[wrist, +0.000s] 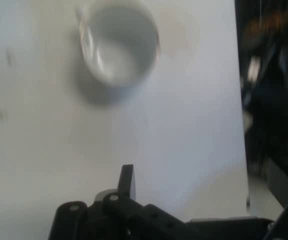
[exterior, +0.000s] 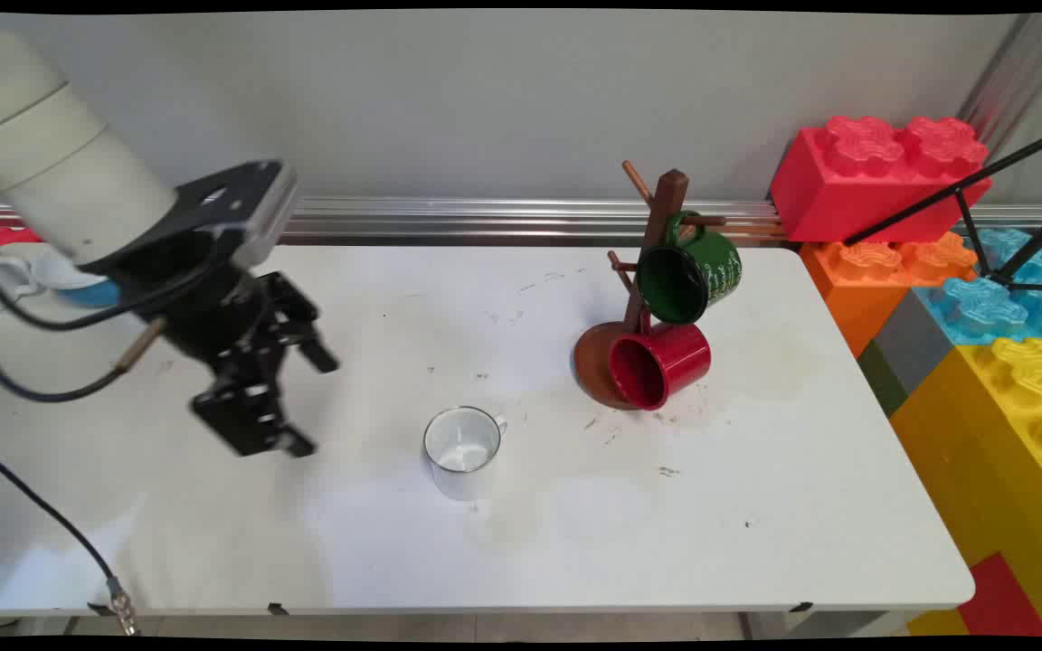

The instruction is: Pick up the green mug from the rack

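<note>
A white table [exterior: 756, 542] seen from above its near side, with a plain wall behind it. Nearest the viewer, a little left of the middle, a white mug [exterior: 461, 449] stands upright on the table, mouth up, its small handle turned to the far right. To its left and slightly farther back, the black gripper [exterior: 308, 402] hangs above the table at a slant, pointing down and toward the mug, near it but apart from it; its two fingers are spread well apart and hold nothing. In the hand view the white mug sits ahead of the two fingers (one shows only at the picture's right edge). Farther back and to the right stands a brown wooden mug tree [exterior: 652, 262] on a round base. A red mug [exterior: 658, 363] hangs low on it by the handle, mouth tipped toward the viewer, and a green mug [exterior: 689, 274] hangs just above, likewise slung from a peg. Beyond the table's right edge rise large toy building blocks [exterior: 982, 271] in red, orange, blue and yellow.
</note>
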`<state>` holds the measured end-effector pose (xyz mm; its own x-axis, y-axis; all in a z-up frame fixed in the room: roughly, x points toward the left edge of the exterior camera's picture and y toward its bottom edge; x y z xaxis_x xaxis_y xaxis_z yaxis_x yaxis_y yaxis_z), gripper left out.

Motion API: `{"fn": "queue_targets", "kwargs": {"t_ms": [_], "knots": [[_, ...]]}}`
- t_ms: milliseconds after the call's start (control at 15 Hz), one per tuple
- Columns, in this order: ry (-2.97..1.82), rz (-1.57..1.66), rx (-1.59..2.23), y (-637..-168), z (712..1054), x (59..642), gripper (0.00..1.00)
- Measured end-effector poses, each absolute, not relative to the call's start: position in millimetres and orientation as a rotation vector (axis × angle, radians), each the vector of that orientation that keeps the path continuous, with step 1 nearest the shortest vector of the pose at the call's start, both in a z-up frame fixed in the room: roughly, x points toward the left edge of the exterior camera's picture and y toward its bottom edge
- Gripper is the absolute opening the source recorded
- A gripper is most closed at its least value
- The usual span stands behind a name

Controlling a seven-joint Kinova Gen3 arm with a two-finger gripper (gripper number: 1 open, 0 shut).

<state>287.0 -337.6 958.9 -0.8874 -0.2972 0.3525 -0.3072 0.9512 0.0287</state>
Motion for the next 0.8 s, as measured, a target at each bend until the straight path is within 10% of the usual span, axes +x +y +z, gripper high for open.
{"fn": "queue_targets", "kwargs": {"t_ms": [800], "knots": [[-2.323, 0.246, 0.523, -374.1, 975.2, 190.1, 1.0]]}}
